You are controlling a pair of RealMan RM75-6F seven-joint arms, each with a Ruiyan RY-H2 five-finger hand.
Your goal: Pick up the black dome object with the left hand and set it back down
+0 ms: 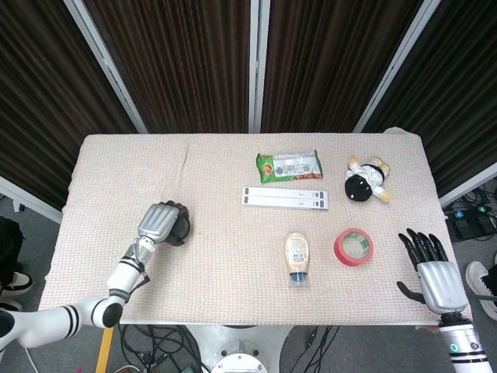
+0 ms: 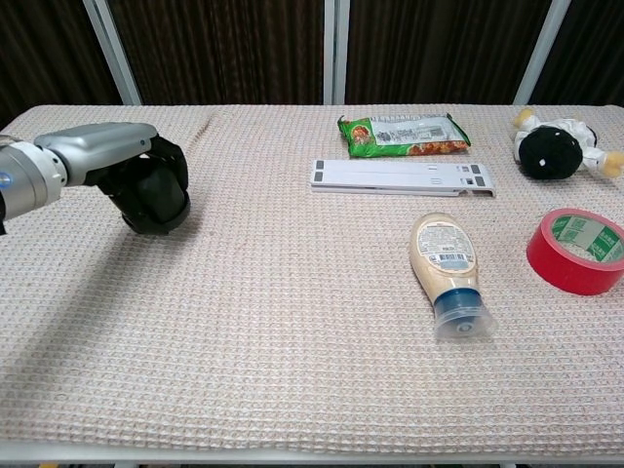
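One black dome object (image 2: 156,195), near left edge of tabletop (image 1: 225,256), gripped by left hand (image 1: 159,221).
One green snack packet (image 1: 289,166), toward far edge.
One flat white strip (image 1: 285,197), just in front of packet.
One squeeze bottle (image 1: 297,256), lying down, toward near edge.
One red tape roll (image 1: 353,246), right of bottle.
One plush toy (image 1: 366,179), black and white, near far right corner.
Two hands in all: right hand (image 1: 433,272) off tabletop's near right corner, fingers spread, holding nothing.
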